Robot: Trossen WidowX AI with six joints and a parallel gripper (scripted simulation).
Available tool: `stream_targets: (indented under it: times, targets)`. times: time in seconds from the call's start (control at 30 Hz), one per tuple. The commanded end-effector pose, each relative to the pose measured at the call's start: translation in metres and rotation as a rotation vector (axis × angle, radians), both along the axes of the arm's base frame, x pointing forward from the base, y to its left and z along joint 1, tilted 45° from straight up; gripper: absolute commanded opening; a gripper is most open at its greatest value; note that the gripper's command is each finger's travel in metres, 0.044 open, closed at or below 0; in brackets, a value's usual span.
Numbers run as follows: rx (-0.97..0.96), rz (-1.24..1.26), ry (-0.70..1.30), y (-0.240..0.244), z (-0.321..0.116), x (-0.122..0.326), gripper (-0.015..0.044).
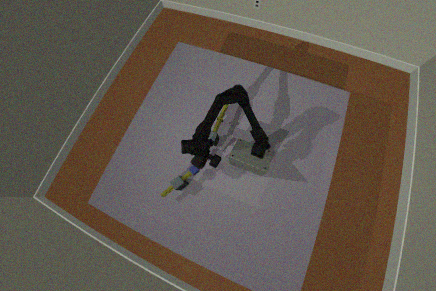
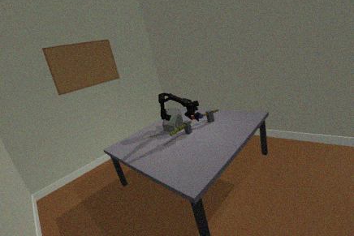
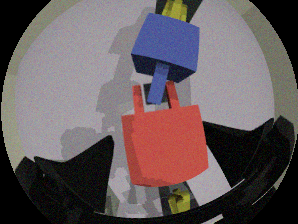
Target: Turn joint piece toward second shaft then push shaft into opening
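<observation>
The red joint piece (image 3: 165, 145) (image 2: 193, 118) is hinged by its two prongs to the tongue of the blue hub (image 3: 167, 42) (image 1: 194, 169) (image 2: 200, 115). The fixed yellow shaft (image 3: 175, 9) (image 1: 165, 193) (image 2: 216, 111) runs from the hub through its block (image 1: 178, 182) (image 2: 209, 117). The second yellow shaft (image 3: 180, 201) (image 1: 219, 120) (image 2: 176, 131) lies in its block (image 2: 187, 128); its end shows just below the red piece in the wrist view, apart from it. The red piece's opening faces away from that view. My gripper (image 3: 157, 133) (image 1: 201, 155) (image 2: 193, 115) is open, one finger either side of the red piece, gripping nothing.
The arm's grey base box (image 1: 249, 158) (image 2: 172, 122) stands beside the shafts on the pale purple table (image 1: 270, 218) (image 2: 195, 160). The arm arches from the base over to the joint. Both shaft blocks rise from the table top.
</observation>
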State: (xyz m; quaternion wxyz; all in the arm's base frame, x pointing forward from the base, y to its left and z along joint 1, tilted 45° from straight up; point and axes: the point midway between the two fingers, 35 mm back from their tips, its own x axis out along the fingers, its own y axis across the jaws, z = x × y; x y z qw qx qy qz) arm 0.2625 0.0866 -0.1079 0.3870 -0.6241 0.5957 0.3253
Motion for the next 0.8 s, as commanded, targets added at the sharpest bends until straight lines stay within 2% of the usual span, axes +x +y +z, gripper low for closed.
stream_targets:
  times: [0.0,0.4,0.77]
  targets:
    - [-0.045,-0.014,0.009,0.002,0.000,-0.001,0.0440]
    - [-0.434,-0.040,0.007,0.021,0.017,-0.002,0.0440]
    - [-0.453,-0.033,-0.001,0.022,0.018,-0.002,0.0440]
